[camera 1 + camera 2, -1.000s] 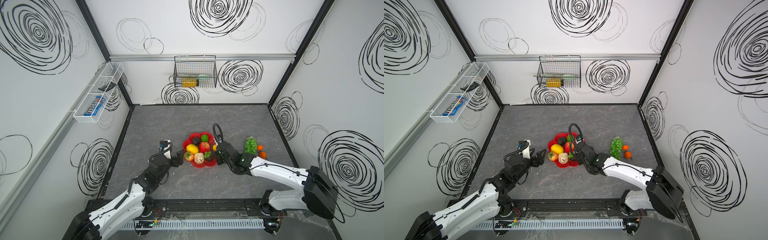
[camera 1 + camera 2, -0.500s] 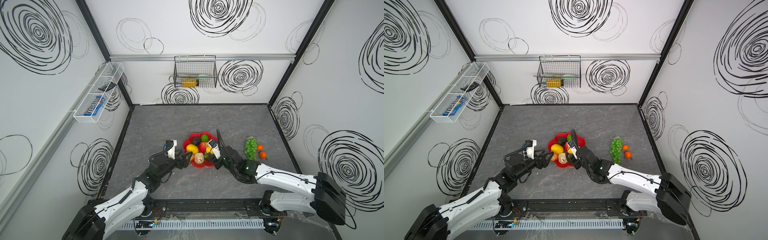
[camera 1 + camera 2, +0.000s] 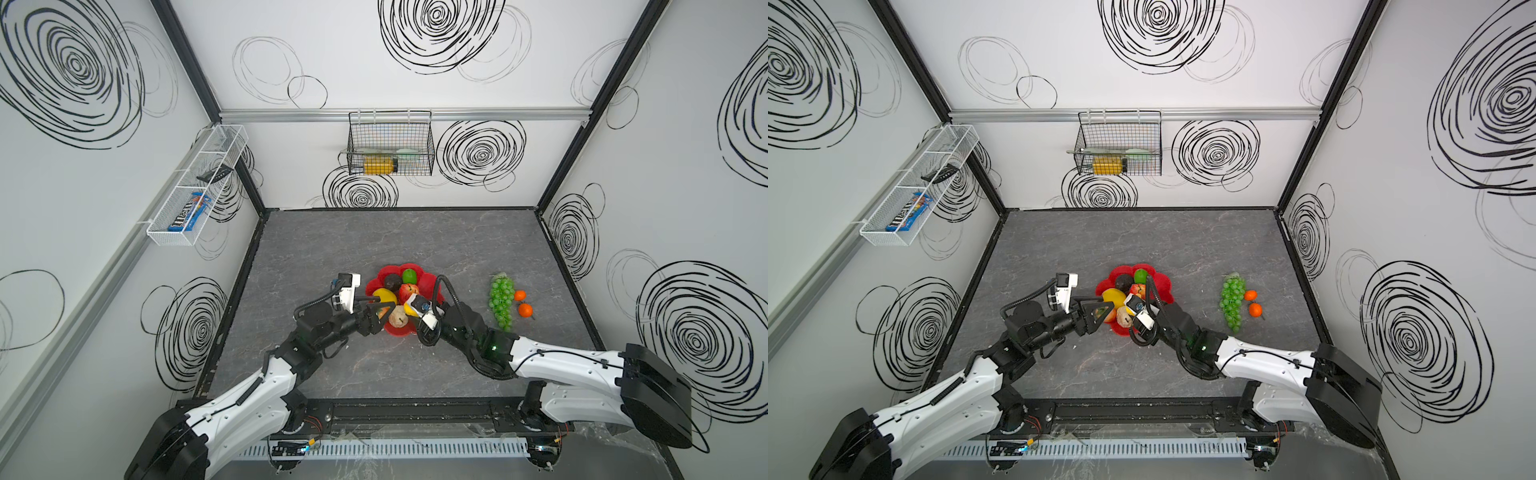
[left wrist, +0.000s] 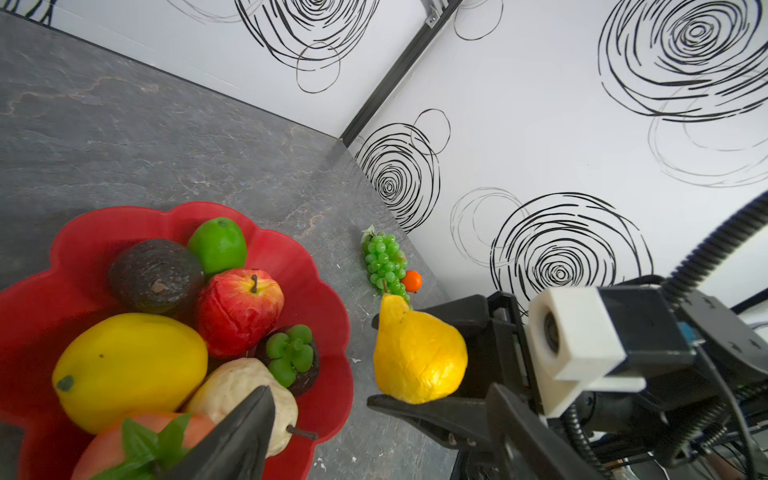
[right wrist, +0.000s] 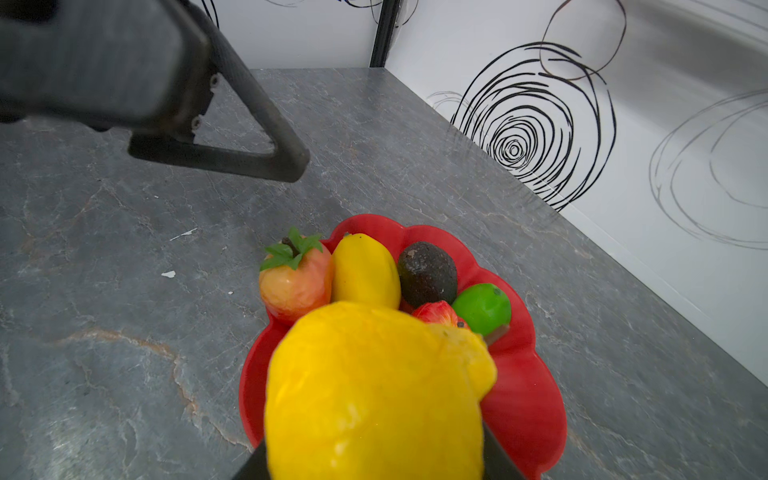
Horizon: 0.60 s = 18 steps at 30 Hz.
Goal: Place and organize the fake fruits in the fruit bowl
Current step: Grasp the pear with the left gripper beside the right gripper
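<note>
The red fruit bowl holds several fake fruits: lime, avocado, apple, a big lemon, mangosteen, pear and persimmon. My right gripper is shut on a yellow pear, held above the bowl's near right rim. My left gripper is open and empty over the near left rim, one finger above the pear. Green grapes and two tiny oranges lie on the table to the right.
A black wire basket with a yellow bottle hangs on the back wall. A long white mesh tray is fixed to the left wall. The two grippers stand close together, facing each other at the bowl's near side.
The right gripper carried its pear leftward, from the bowl's right rim to its near right edge. The left gripper moved right, from beside the bowl to over its near left rim.
</note>
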{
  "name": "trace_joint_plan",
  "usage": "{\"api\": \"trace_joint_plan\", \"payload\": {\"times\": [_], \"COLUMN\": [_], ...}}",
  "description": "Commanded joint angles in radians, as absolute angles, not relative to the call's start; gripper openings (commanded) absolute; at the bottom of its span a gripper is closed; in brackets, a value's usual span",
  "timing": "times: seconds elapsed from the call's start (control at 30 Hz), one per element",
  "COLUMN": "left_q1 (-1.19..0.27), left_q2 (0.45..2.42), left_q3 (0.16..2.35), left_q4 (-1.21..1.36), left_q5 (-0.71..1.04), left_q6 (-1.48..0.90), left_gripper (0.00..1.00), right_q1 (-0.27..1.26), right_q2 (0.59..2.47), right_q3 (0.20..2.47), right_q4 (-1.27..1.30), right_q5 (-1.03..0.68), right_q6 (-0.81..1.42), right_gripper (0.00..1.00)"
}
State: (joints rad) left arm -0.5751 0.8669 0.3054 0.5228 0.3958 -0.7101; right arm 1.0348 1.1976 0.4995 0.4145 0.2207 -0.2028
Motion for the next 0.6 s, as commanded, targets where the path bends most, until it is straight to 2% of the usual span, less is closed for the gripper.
{"api": "trace_joint_plan", "payload": {"times": [0.0,0.37,0.57], "left_q1": [-0.598,-0.665,-0.696], "left_q2": [0.887,0.990,1.045], "left_q3": [0.339,0.385,0.399], "left_q4": [0.578,0.618,0.614], "left_q5": [0.443,0.451,0.456], "left_q6": [-0.726,-0.723,-0.715], "left_gripper": [0.84,0.80,0.74], "right_q1": [1.045,1.084,1.098], "right_q2": [1.211,1.269,1.286], "right_q3": [0.493,0.515,0.522], "right_q4": [0.494,0.535,0.561], "right_q5": [0.202,0.186,0.197], "right_q6": [-0.243,-0.222,-0.211], "right_gripper": [0.38,0.39,0.39]}}
